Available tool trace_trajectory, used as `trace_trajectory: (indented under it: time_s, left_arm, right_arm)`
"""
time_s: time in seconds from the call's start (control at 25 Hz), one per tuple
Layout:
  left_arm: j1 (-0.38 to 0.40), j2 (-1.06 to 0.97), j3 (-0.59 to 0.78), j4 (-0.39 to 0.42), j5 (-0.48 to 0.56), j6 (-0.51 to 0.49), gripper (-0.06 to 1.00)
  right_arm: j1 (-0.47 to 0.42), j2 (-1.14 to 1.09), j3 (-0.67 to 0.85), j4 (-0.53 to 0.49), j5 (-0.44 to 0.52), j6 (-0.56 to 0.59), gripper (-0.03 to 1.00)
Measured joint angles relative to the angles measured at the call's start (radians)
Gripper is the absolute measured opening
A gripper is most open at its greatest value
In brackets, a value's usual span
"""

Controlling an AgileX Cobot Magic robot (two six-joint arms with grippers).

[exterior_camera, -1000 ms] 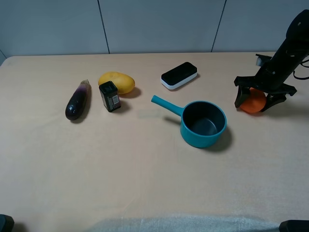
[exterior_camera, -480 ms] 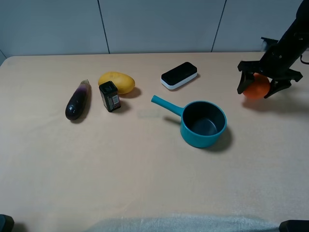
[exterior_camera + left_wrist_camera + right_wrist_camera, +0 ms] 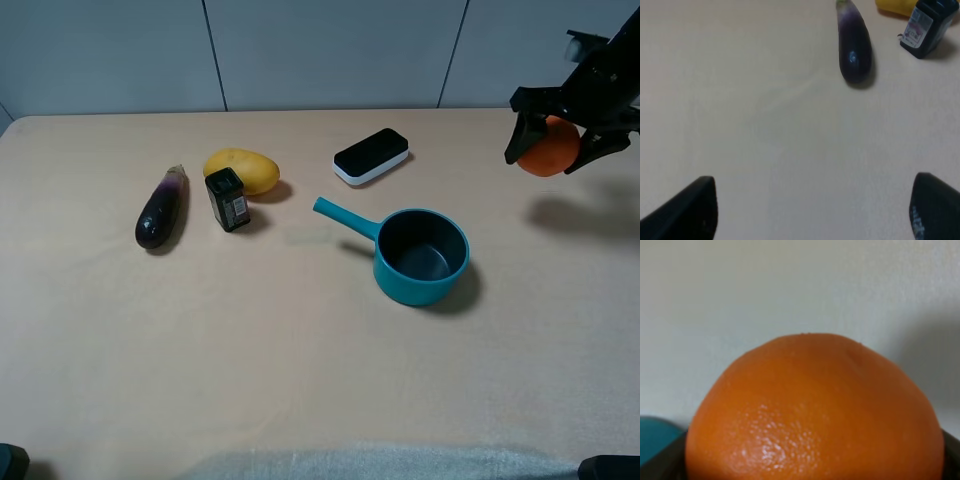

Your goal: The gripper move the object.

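One black right gripper [image 3: 558, 145], arm angled down from the far right, claw fingers clamped on the small round bright orange fruit [image 3: 547, 155], held aloft above the beige tabletop [image 3: 300, 350], right of the teal saucepan [image 3: 420, 286]. One left gripper [image 3: 812, 210], high over the tabletop, fingers spread apart.

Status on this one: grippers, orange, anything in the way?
Right gripper shut on orange, held aloft. Left gripper open, empty. Teal pot nearest, well apart.

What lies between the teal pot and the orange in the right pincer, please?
Nothing: in the high view, only bare table separates the pot from the orange, which the right pincer holds clear of the surface.
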Motion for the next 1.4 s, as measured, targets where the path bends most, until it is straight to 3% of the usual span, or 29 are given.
trace_trajectory:
  time_s: [0.24,0.64,1.4]
  left_arm:
    - [0.000,0.000,0.000,0.000,0.000,0.000,0.77]
    - [0.000,0.000,0.000,0.000,0.000,0.000,0.77]
    - [0.000,0.000,0.000,0.000,0.000,0.000,0.77]
  right_arm:
    - [0.000,-0.033,0.002,-0.001,0.045,0.000,0.56]
    - [0.005,-0.071,0.102,-0.005,0.020,0.000,0.56]
    - [0.202,-0.078,0.128,-0.055,-0.043,-0.014,0.56]
